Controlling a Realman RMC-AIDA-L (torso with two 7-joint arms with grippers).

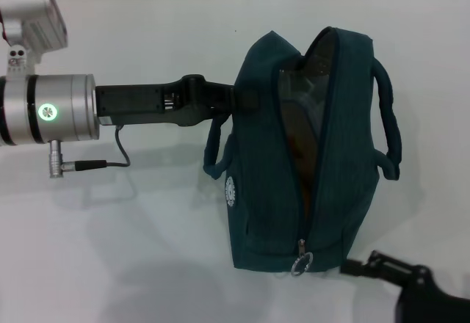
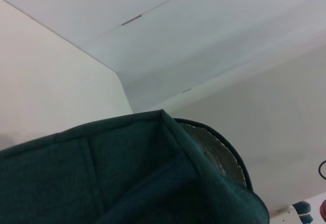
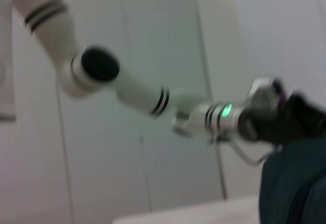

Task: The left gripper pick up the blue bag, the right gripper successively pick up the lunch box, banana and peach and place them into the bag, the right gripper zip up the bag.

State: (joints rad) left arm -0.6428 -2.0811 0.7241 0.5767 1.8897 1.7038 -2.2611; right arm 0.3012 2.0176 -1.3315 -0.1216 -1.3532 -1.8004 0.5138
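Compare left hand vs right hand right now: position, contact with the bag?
The left hand reaches in level from the left and grips the upper side of the blue bag, holding it upright; the right hand sits low at the near right, beside the zip pull, apparently not touching the bag. Both are black.

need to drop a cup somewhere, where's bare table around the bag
Bare white table lies wide in front of the left gripper and its arm, beside the blue bag. More bare table runs behind the bag. It is crowded by the bag's zip pull, where the right gripper sits close.
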